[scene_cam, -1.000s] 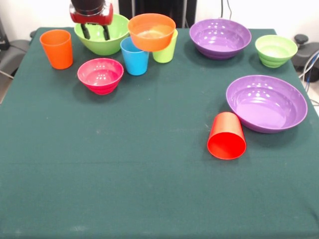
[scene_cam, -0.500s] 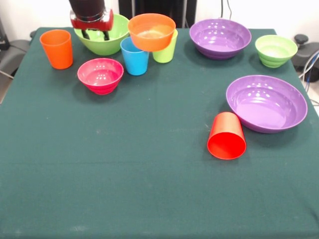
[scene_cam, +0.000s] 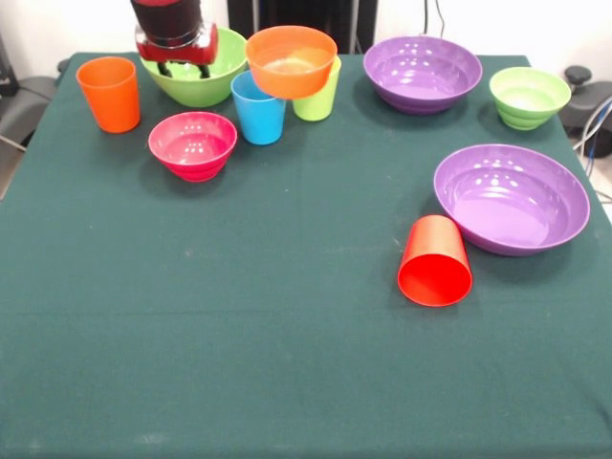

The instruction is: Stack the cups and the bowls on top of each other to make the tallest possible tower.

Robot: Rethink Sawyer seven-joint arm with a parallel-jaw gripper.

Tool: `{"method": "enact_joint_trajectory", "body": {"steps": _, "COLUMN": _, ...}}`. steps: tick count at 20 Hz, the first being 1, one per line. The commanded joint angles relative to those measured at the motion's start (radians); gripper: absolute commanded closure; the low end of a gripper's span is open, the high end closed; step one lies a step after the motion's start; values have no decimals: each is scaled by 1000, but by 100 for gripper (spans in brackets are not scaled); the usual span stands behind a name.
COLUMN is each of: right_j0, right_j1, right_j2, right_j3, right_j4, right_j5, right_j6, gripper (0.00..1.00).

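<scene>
In the front view, the gripper (scene_cam: 184, 68) hangs at the upper left of the frame over the large lime green bowl (scene_cam: 201, 84), its dark jaws spread apart and empty inside the rim. To the right, the orange bowl (scene_cam: 291, 60) sits atop the sky blue cup (scene_cam: 257, 111) and lime green cup (scene_cam: 318, 97). The orange cup (scene_cam: 109, 93) stands far left, the pink bowl (scene_cam: 193, 144) just below. Two purple bowls (scene_cam: 423, 72) (scene_cam: 512, 196) and the small green bowl (scene_cam: 529, 97) fill the right. The red cup (scene_cam: 435, 261) lies toppled on the green tabletop (scene_cam: 239, 335), touching the nearer purple bowl.
</scene>
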Motion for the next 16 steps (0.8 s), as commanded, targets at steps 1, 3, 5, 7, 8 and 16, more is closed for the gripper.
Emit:
{"method": "enact_joint_trajectory", "body": {"steps": 1, "right_j0": 12, "right_j1": 16, "right_j2": 68, "right_j3": -94, "right_j4": -90, "right_j5": -69, "right_j6": -144, "gripper": 0}}
{"method": "enact_joint_trajectory", "body": {"steps": 3, "right_j0": 3, "right_j1": 14, "right_j2": 72, "right_j3": -101, "right_j4": -91, "right_j5": -61, "right_j6": -161, "gripper": 0}}
{"method": "enact_joint_trajectory", "body": {"steps": 5, "right_j0": -6, "right_j1": 13, "right_j2": 79, "right_j3": -110, "right_j4": -89, "right_j5": -46, "right_j6": -184, "gripper": 0}}
{"method": "enact_joint_trajectory", "body": {"steps": 7, "right_j0": -12, "right_j1": 13, "right_j2": 84, "right_j3": -118, "right_j4": -89, "right_j5": -38, "right_j6": -199, "gripper": 0}}
{"method": "enact_joint_trajectory", "body": {"steps": 8, "right_j0": -14, "right_j1": 15, "right_j2": 87, "right_j3": -122, "right_j4": -88, "right_j5": -34, "right_j6": -205, "gripper": 0}}
{"method": "enact_joint_trajectory", "body": {"steps": 16, "right_j0": -32, "right_j1": 27, "right_j2": 107, "right_j3": -140, "right_j4": -106, "right_j5": -20, "right_j6": -250, "gripper": 0}}
